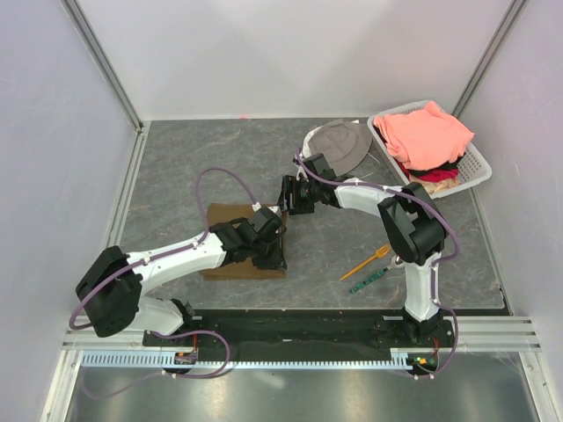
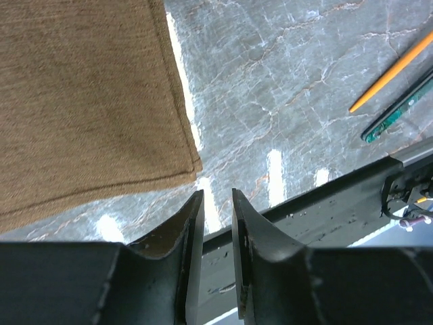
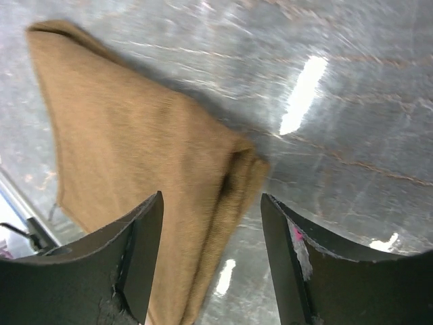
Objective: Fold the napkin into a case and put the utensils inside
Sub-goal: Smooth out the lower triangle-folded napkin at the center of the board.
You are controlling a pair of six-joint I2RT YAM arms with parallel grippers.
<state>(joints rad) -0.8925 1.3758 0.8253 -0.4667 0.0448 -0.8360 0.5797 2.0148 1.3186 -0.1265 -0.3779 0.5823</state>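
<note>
The brown napkin (image 1: 230, 239) lies folded as a flat rectangle on the grey table, partly under my left arm. In the left wrist view its near right corner (image 2: 101, 101) lies flat. My left gripper (image 1: 274, 256) (image 2: 216, 196) hovers just off that corner, empty, its jaws only a narrow gap apart. My right gripper (image 1: 291, 197) (image 3: 212, 200) is wide open above the napkin's far right corner (image 3: 135, 149), where layered folded edges show. The orange fork (image 1: 366, 262) (image 2: 392, 70) and the green patterned utensil (image 1: 369, 280) (image 2: 398, 108) lie side by side on the table right of the napkin.
A grey bucket hat (image 1: 339, 141) lies at the back behind my right gripper. A white basket (image 1: 479, 163) with salmon-pink clothes (image 1: 428, 132) stands at the back right. The black base rail (image 1: 299, 330) (image 2: 325, 210) runs along the near edge.
</note>
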